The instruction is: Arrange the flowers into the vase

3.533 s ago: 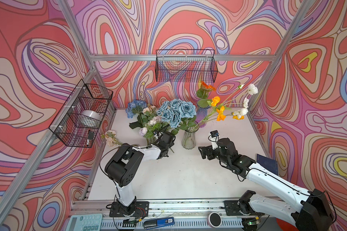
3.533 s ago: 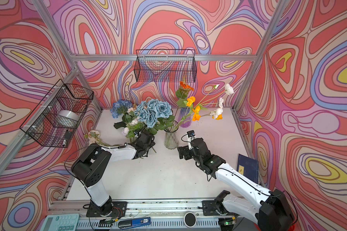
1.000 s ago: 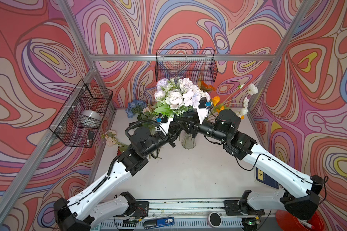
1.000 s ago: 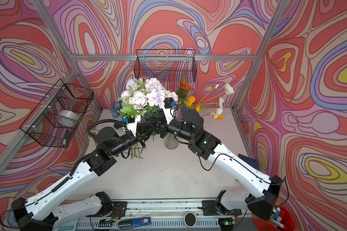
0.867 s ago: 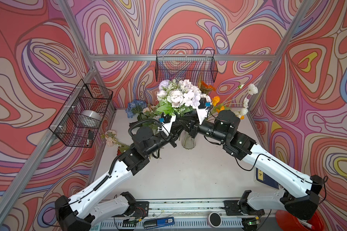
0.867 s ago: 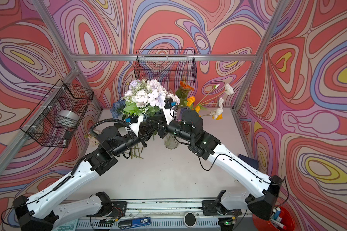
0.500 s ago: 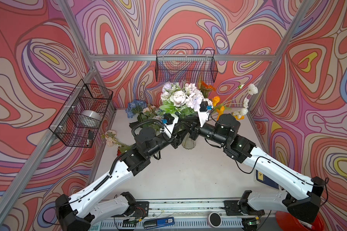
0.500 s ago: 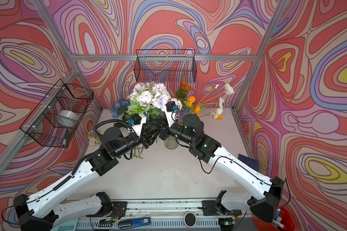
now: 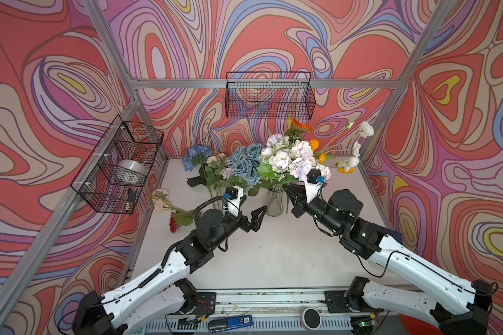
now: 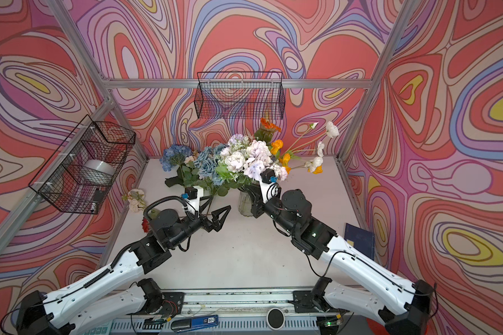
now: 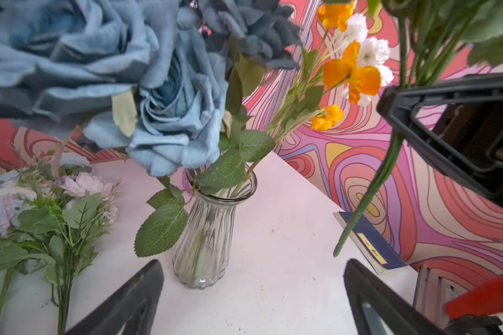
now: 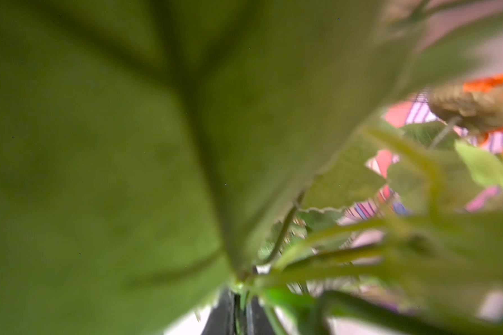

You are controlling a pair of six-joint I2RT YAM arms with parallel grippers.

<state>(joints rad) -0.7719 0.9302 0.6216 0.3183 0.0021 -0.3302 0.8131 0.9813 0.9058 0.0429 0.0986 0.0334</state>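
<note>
The clear ribbed glass vase (image 9: 274,203) (image 10: 245,206) (image 11: 206,232) stands at the back middle of the table. It holds blue roses (image 9: 246,162) (image 11: 163,95) and orange and white flowers (image 9: 346,156) (image 11: 352,72). My right gripper (image 9: 288,191) (image 10: 246,190) (image 12: 240,310) is shut on the stem of a white and lilac bouquet (image 9: 291,159) (image 10: 247,158). Its stem end (image 11: 369,197) hangs beside the vase, outside the rim. My left gripper (image 9: 251,208) (image 10: 215,207) (image 11: 253,269) is open and empty, just left of the vase.
Loose flowers lie at the back left: a blue hydrangea (image 9: 196,153), a lilac bunch (image 11: 55,208), a peach stem (image 9: 160,200) and a red head (image 9: 173,224). Wire baskets hang on the back wall (image 9: 269,98) and left wall (image 9: 119,165). A blue book (image 10: 359,240) lies at the right.
My left gripper has opened, let go of the bouquet stem and dropped back to the left. The right gripper has shut on that stem and carried the bouquet right and lower.
</note>
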